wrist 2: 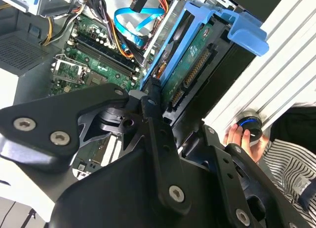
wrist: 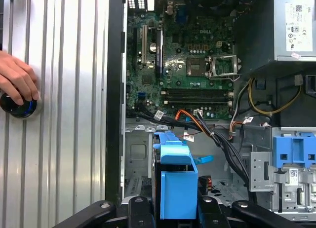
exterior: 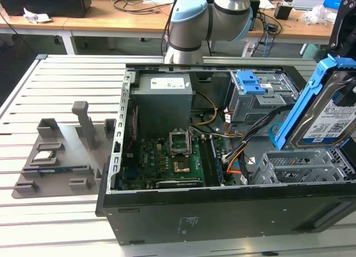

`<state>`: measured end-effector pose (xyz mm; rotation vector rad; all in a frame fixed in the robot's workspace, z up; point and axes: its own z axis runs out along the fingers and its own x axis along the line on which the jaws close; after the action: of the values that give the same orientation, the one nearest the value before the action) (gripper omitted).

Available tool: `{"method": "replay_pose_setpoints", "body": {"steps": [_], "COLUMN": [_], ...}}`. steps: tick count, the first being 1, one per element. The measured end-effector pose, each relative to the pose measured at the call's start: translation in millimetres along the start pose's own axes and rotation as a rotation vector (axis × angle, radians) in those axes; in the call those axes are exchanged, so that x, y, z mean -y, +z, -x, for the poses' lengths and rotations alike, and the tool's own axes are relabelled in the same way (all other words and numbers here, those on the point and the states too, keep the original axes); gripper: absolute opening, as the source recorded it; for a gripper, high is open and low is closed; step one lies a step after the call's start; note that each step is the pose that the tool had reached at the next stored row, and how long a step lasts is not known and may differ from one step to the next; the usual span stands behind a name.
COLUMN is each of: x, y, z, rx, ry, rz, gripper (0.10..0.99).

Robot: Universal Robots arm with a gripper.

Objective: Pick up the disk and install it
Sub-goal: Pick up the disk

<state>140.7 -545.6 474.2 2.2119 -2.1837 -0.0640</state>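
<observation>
Disk [exterior: 328,109] clamped in tool [wrist: 175,210], tilted steeply, long axis rising toward exterior view's right.

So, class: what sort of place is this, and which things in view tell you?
Probably a robotics lab or workshop: an open computer case lies on a slotted metal table, the gripper holds the disk, and cluttered desks stand behind.

The disk [exterior: 325,109] hangs tilted above the empty bay [exterior: 303,165] at the open case's [exterior: 222,221] corner on the exterior view's right; black cables [exterior: 261,129] (running across from the grey cage [exterior: 258,95]) crowd its inner edge
</observation>
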Motion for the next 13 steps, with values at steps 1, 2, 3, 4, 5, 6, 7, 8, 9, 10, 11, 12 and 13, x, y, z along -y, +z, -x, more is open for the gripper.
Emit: {"method": "replay_pose_setpoints", "body": {"steps": [1,2,3,4,5,6,7,8,9,10,11,12,13], "x": [0.0,0.1,0.1,0.1,0.1,0.2,0.2,0.2,0.3,0.4,0.4,0.5,0.5], "y": [0.3,1.0,1.4,1.7,2.3,3.0,3.9,4.8,6.1,7.6,8.4,9.1,10.1], "z": [-0.1,-0.4,-0.5,-0.6,-0.8,-1.0,-1.2,-1.3,-1.5,-1.6,-1.7,-1.8,-1.9], "rx": [0.0,-0.0001,0.0,0.0,-0.0001,0.0,-0.0001,-0.0001,0.0,0.0,0.0,0.0,-0.0001], "ry": [0.0,0.0,0.0,0.0,0.0,0.0,0.0,0.0,0.0,0.0,0.0,0.0,0.0], "rz": [0.0,0.0,0.0,0.0,0.0,0.0,0.0,0.0,0.0,0.0,0.0,0.0,0.0], "gripper": [0.365,0.365,0.365,0.365,0.365,0.365,0.365,0.365,0.365,0.365,0.365,0.365,0.365]}}
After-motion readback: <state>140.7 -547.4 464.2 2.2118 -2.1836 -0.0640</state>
